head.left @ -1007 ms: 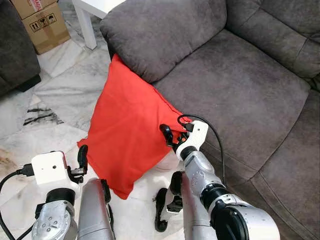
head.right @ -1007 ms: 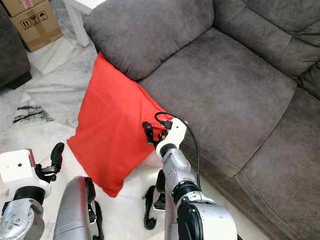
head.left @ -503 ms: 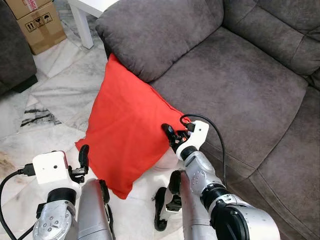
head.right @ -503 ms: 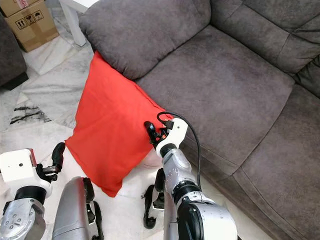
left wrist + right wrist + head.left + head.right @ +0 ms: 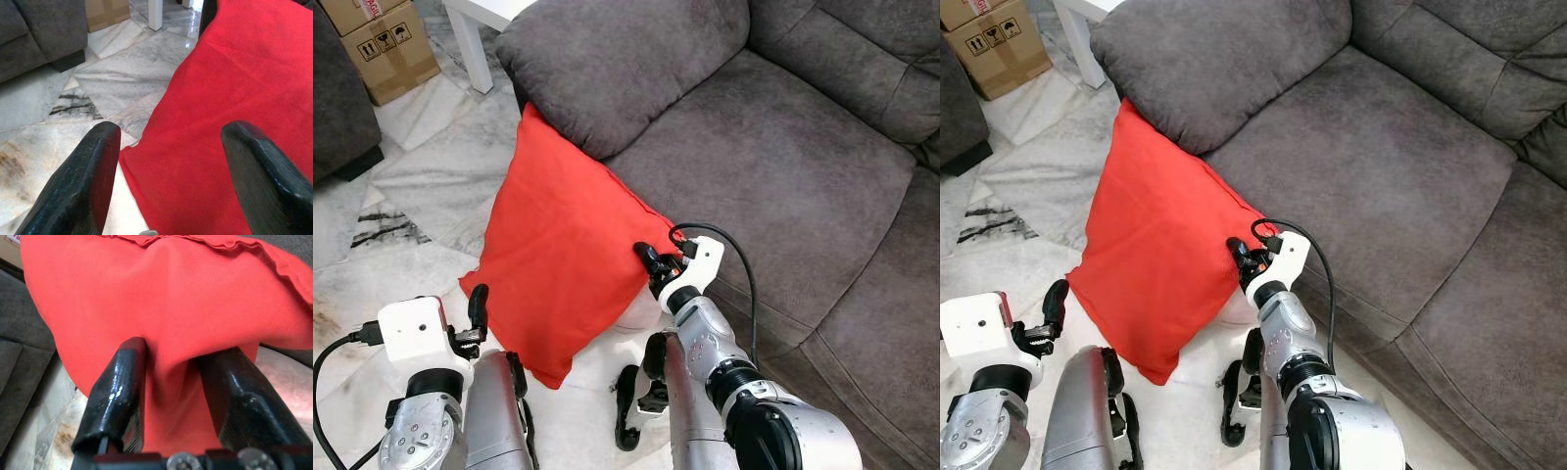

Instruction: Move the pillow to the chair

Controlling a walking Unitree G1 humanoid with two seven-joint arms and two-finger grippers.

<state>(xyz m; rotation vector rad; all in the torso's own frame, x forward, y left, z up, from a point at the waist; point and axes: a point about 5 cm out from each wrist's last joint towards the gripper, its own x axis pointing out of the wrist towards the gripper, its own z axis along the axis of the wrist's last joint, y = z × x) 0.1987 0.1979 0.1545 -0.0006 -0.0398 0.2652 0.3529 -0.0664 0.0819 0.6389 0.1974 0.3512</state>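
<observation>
A red pillow (image 5: 558, 245) stands on the marble floor, leaning against the arm of the grey sofa (image 5: 773, 157). My right gripper (image 5: 646, 259) is at the pillow's right corner, beside the sofa's front. In the right wrist view its two fingers (image 5: 117, 391) are apart around a bunched fold of the red pillow (image 5: 161, 298). My left gripper (image 5: 475, 304) is low by the pillow's bottom-left corner and is open. In the left wrist view the left gripper (image 5: 166, 161) has the edge of the pillow (image 5: 234, 83) just beyond its tips, without touching it.
A dark grey seat (image 5: 337, 108) stands at the far left across the marble floor (image 5: 431, 186). Behind it are a cardboard box (image 5: 396, 49) and a white table leg (image 5: 475, 49). The sofa arm (image 5: 607, 59) overhangs the pillow's top.
The head view has drifted slightly. My right gripper is still at the pillow's right corner. The left gripper stays where it was.
</observation>
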